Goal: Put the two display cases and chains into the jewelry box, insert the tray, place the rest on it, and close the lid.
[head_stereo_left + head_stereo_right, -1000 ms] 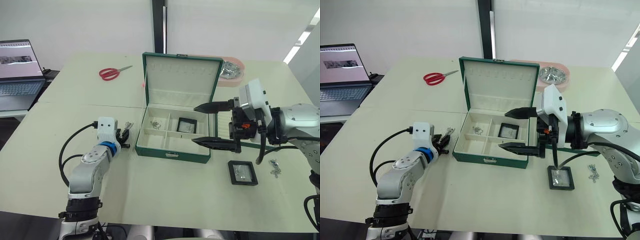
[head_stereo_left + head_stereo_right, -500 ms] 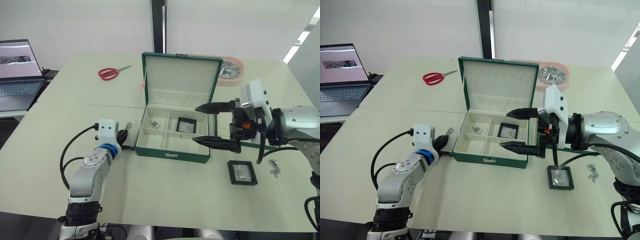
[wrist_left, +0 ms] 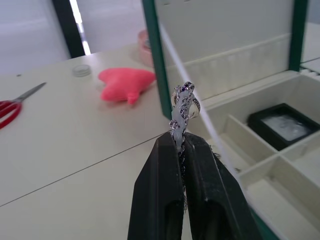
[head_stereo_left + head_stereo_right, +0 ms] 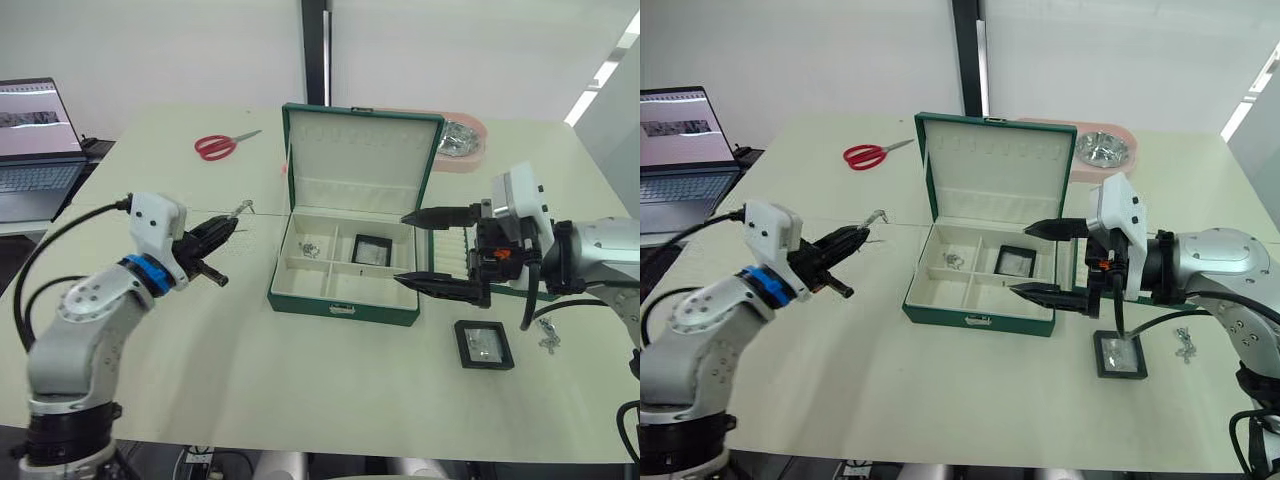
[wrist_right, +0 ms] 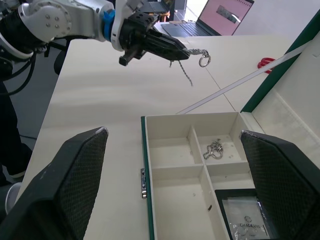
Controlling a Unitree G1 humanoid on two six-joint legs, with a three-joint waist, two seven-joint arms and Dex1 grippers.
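The jewelry box (image 4: pixel 345 296) stands open mid-table with its lid (image 4: pixel 362 150) upright. One display case (image 4: pixel 372 249) lies in a back compartment, and a chain (image 4: pixel 312 247) lies in the compartment to its left. The other display case (image 4: pixel 485 344) lies on the table right of the box. My left gripper (image 4: pixel 230 223) is shut on a silver chain (image 3: pixel 183 102), held in the air left of the box. My right gripper (image 4: pixel 415 250) is open over the box's right end. The tray (image 4: pixel 458 252) lies behind it, mostly hidden.
More small jewelry (image 4: pixel 548 335) lies on the table at the far right. Red scissors (image 4: pixel 222 146) and a pink dish (image 4: pixel 462 140) with silver pieces sit at the back. A laptop (image 4: pixel 35 150) stands off the table's left side. A pink soft object (image 3: pixel 125 82) lies behind the box.
My left arm has risen from the table beside the box's left wall, lifting the chain up and to the left. My right gripper has drifted slightly to the right.
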